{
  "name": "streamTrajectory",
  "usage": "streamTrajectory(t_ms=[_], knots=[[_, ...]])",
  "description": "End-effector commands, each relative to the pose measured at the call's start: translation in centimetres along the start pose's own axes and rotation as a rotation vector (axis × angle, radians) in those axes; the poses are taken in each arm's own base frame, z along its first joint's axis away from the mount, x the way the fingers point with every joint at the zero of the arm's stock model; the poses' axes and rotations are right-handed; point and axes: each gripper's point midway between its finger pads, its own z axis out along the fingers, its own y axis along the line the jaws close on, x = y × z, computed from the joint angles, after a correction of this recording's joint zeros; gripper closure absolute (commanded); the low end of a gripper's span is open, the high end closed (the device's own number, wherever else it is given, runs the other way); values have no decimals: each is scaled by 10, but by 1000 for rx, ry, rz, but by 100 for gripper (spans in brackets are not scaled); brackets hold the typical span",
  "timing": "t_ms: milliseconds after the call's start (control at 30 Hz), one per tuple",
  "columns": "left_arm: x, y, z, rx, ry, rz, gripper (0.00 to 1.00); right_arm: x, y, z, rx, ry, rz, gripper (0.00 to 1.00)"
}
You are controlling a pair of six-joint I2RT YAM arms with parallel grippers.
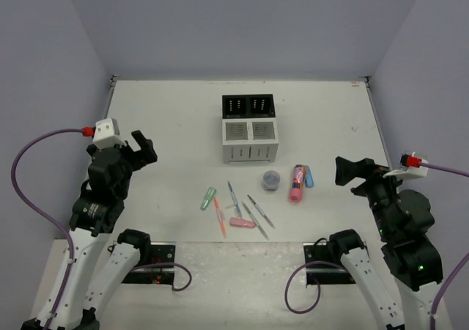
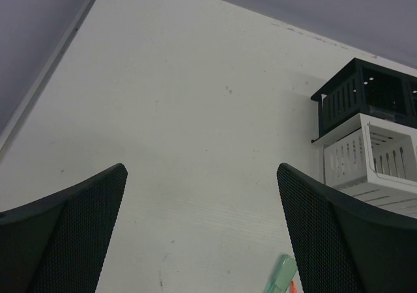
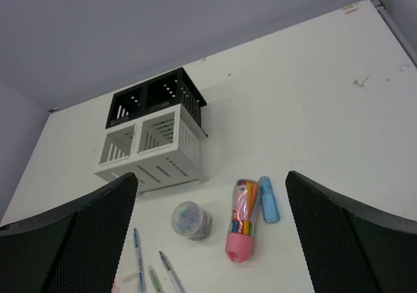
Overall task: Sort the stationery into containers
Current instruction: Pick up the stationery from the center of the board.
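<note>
The containers stand mid-table: two black bins behind two white bins. In front lies the stationery: a green marker, orange pen, blue pen, two grey pens, pink eraser, round grey-blue puck, pink tube of markers and blue marker. My left gripper hovers open at the left, apart from everything. My right gripper hovers open, right of the blue marker. The right wrist view shows the puck and pink tube between the open fingers.
White table with a raised rim at the back and sides, grey walls beyond. In the left wrist view the green marker lies beside the right finger and the containers stand at the far right. Arm bases and cables sit at the near edge.
</note>
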Motion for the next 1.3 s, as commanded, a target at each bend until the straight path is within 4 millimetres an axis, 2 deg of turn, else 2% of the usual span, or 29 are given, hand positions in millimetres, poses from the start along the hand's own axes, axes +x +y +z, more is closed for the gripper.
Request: streamTrajectory(t_ms=[0,267,433,533,667,800,967,1267], knots=[[-9,-9,1,53,-36,20,0,-6,0,1,8,-30,19,1],[-9,-9,0,56,-40,19,0,4,1,11,7,6,16,1],[-8,-11,0,63,-36,19,0,16,-1,28,38,53,32,1],[-7,-13,1,72,-29,19,0,65,-3,68,51,212,1,1],[-6,-13,1,73,-25,20,0,126,-16,106,150,428,16,1],[-7,-15,-1,89,-32,16,0,154,-15,130,138,442,66,1],[-8,-18,-4,105,-39,14,0,211,-35,145,252,625,77,4],[-13,-20,-14,133,-70,1,0,242,-33,147,242,697,104,22]])
